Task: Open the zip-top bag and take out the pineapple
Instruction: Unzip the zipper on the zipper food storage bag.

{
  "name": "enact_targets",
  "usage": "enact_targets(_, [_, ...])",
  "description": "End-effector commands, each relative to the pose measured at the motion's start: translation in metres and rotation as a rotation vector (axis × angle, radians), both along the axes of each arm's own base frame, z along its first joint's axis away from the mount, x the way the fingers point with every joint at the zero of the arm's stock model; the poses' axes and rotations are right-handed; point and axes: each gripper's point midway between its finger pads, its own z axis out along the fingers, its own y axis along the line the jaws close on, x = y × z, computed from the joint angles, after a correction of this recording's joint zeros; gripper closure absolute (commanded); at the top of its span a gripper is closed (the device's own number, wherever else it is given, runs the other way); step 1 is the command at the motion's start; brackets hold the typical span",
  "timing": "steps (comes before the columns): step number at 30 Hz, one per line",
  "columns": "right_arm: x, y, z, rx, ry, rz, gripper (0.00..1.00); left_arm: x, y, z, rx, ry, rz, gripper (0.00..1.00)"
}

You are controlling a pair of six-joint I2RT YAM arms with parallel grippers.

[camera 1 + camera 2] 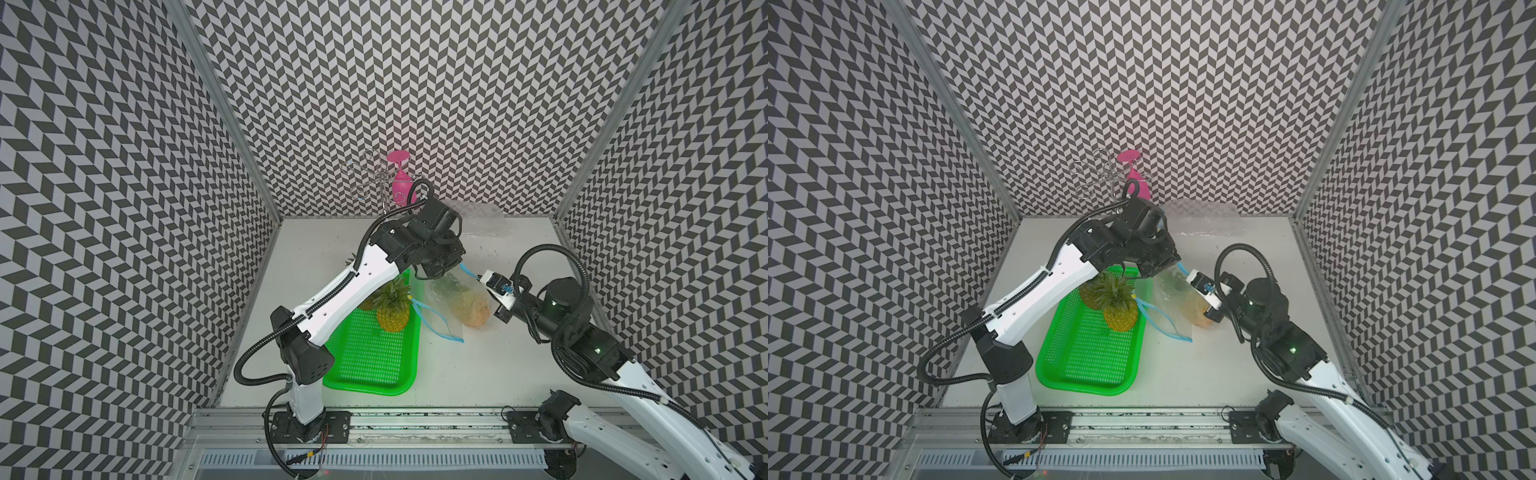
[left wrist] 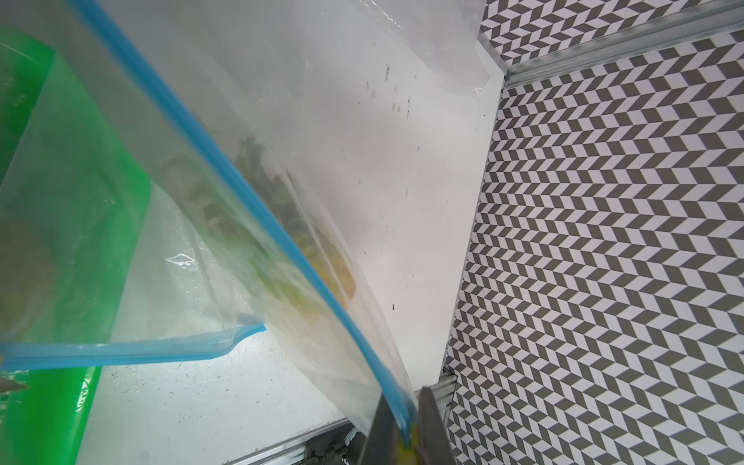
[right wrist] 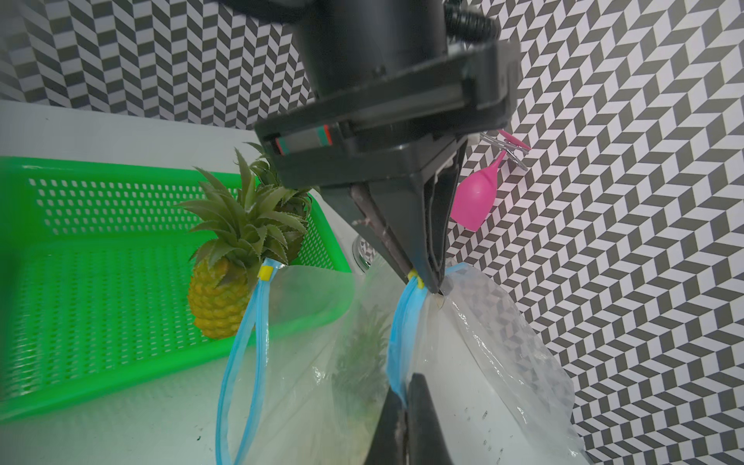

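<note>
The clear zip-top bag (image 1: 451, 291) with a blue zip strip hangs lifted between both grippers, right of the tray. The pineapple (image 1: 473, 312) shows blurred through the plastic in both top views and in the right wrist view, pineapple (image 3: 362, 354). My left gripper (image 3: 424, 282) is shut on the strip's end at a yellow tab; the left wrist view shows the same grip, left gripper (image 2: 408, 439). My right gripper (image 1: 481, 277) is shut on the blue strip (image 3: 396, 346) a short way along it, right gripper (image 3: 404, 398). The two grippers are close together.
A green mesh tray (image 1: 374, 374) holds two more pineapples (image 1: 392, 313), one partly under my left arm. A second, empty bag (image 1: 440, 328) with its blue mouth gaping lies against the tray. A crumpled clear bag (image 1: 486, 220) lies at the back. A pink glass (image 1: 401, 178) hangs on a wire rack (image 1: 370, 174).
</note>
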Motion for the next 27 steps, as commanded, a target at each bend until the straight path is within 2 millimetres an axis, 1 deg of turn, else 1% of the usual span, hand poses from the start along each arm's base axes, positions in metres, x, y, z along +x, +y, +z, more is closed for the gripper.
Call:
enact_targets(1, [-0.017,0.002,0.026,0.110,-0.029,0.051,1.00,0.049,0.034,-0.007,0.104,-0.094,0.152,1.00])
enact_targets(4, [-0.021,0.002,0.026,0.122,-0.020,0.064,1.00,0.056,0.036,-0.012,0.132,-0.104,0.167,1.00])
enact_targets(6, [-0.021,0.002,0.022,0.114,-0.009,0.068,1.00,0.059,0.036,-0.015,0.132,-0.101,0.168,1.00])
enact_targets(9, [-0.011,-0.001,0.012,0.074,0.023,0.017,1.00,0.056,0.028,-0.006,0.090,-0.107,0.150,1.00])
enact_targets(10, [-0.009,-0.003,0.010,0.060,0.018,0.001,0.91,0.053,0.025,0.000,0.078,-0.113,0.146,1.00])
enact_targets(11, [-0.005,-0.004,0.008,0.044,0.012,-0.018,0.70,0.050,0.023,0.006,0.068,-0.118,0.141,1.00])
enact_targets(12, [0.000,-0.006,0.007,0.027,-0.001,-0.044,0.54,0.046,0.021,0.010,0.059,-0.117,0.136,1.00])
enact_targets(13, [0.004,-0.007,0.008,0.003,-0.024,-0.070,0.44,0.043,0.020,0.015,0.046,-0.118,0.131,1.00])
enact_targets(14, [0.009,-0.008,0.010,-0.021,-0.051,-0.101,0.41,0.038,0.019,0.020,0.036,-0.118,0.127,1.00])
enact_targets(18, [0.017,-0.005,0.024,-0.088,-0.140,-0.131,0.40,0.025,0.022,0.037,0.005,-0.128,0.123,1.00])
enact_targets(22, [0.019,-0.005,0.035,-0.108,-0.172,-0.153,0.42,0.018,0.022,0.043,-0.012,-0.128,0.109,1.00])
enact_targets(24, [0.018,-0.004,0.037,-0.104,-0.158,-0.145,0.46,0.015,0.019,0.047,-0.024,-0.134,0.101,1.00])
enact_targets(26, [0.020,-0.001,0.030,-0.125,-0.115,-0.137,0.55,0.014,0.016,0.051,-0.037,-0.137,0.093,1.00])
enact_targets(27, [0.021,0.000,0.027,-0.130,-0.098,-0.140,0.57,0.013,0.014,0.053,-0.043,-0.140,0.088,1.00])
